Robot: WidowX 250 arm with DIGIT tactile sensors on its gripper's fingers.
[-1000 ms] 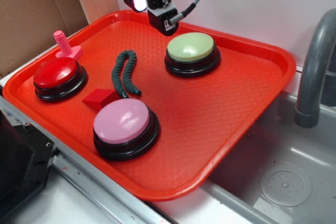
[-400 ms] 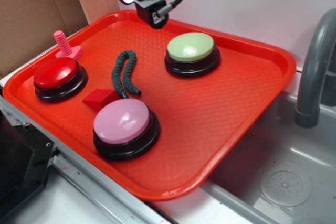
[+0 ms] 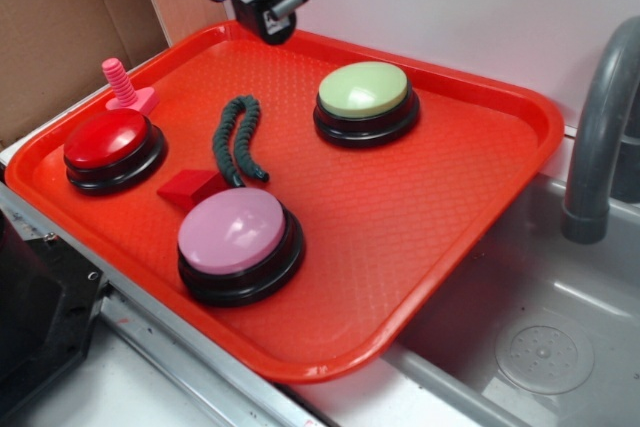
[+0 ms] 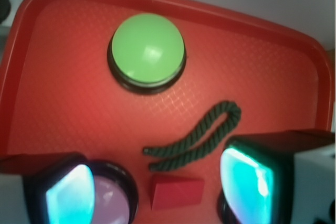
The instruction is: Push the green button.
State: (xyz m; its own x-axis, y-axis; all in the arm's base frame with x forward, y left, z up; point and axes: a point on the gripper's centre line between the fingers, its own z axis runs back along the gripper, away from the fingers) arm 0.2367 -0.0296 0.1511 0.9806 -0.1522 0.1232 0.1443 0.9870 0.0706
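Exterior view: the gripper (image 3: 268, 27) is being held at the upper left of the frame, above the far rim of the red tray (image 3: 480, 237), well apart from the green button (image 3: 364, 90). The green button is sitting right of centre in the upper half of the frame, clear of the dark green ribbed piece (image 3: 236, 139), the pink button (image 3: 237, 233) and the red button (image 3: 107, 139). From this view it cannot be told how far the jaws are parted.

Wrist view: the green button (image 4: 148, 51) is being shown in the upper middle of the frame, with the ribbed piece (image 4: 195, 139) and a red block (image 4: 175, 191) lying below it. The two fingers (image 4: 251, 181) are being seen at the lower corners, set wide apart with nothing held between them.

For a clean press, the gripper is best centred over the dome before being lowered straight down; contact near the rim is likely to slip off.
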